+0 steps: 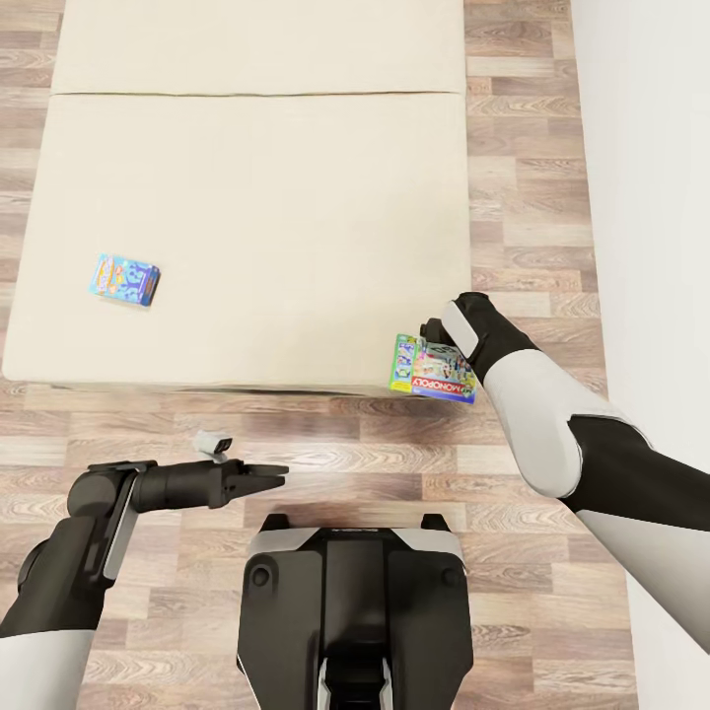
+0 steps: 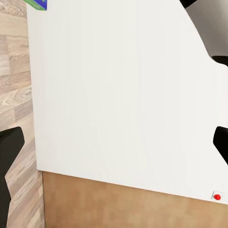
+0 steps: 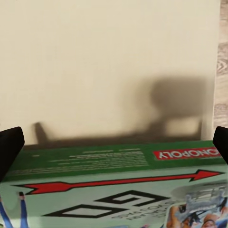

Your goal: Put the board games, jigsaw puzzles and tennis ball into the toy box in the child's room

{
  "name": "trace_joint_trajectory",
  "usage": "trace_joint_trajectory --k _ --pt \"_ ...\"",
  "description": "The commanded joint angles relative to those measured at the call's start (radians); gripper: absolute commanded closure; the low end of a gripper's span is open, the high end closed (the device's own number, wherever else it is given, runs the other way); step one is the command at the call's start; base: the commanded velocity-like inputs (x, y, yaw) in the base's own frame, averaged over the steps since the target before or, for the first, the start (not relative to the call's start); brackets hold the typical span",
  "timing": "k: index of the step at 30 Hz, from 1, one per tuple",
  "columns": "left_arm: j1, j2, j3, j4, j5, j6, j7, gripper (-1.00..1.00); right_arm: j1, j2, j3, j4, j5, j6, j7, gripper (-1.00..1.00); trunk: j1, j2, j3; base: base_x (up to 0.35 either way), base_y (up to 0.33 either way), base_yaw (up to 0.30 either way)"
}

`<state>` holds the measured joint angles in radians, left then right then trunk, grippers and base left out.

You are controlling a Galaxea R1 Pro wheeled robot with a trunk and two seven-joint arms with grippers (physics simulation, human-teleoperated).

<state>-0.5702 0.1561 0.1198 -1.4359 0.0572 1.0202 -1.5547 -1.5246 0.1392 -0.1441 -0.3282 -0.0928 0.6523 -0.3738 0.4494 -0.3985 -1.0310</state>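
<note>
The bed (image 1: pixel 256 197) with its plain beige mattress lies ahead of me. A small blue board game (image 1: pixel 125 279) rests flat near its left edge. The pale green MONOPOLY board game (image 1: pixel 432 370) sits at the bed's front right corner and juts past the edge. My right gripper (image 1: pixel 436 337) is directly over it. In the right wrist view, its fingers (image 3: pixel 10 147) stand wide apart at either side of the box (image 3: pixel 114 190), so it is open. I cannot tell whether they touch it. My left gripper (image 1: pixel 276 473) hangs open over the floor, holding nothing.
Wood-plank floor (image 1: pixel 325 444) runs between my base (image 1: pixel 350 611) and the bed, and along the bed's right side. A white wall (image 1: pixel 651 197) stands close on the right. The left wrist view faces a white surface (image 2: pixel 123 95) and floor planks.
</note>
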Motion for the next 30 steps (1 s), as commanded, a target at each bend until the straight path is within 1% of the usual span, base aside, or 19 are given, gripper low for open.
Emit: trace_joint_trajectory --k 1,30 --pt "0.001 0.0 0.0 0.0 0.0 0.011 -0.004 -1.0 0.0 0.001 -0.002 -0.001 -0.01 0.001 -0.008 -1.0 0.001 -0.002 -0.001 0.0 0.0 0.0" --pt "0.006 0.0 0.001 0.0 -0.002 0.011 -0.005 -1.0 0.0 0.004 0.0 -0.017 -0.009 -0.002 -0.01 -1.0 0.001 -0.002 -0.001 0.0 0.0 0.0"
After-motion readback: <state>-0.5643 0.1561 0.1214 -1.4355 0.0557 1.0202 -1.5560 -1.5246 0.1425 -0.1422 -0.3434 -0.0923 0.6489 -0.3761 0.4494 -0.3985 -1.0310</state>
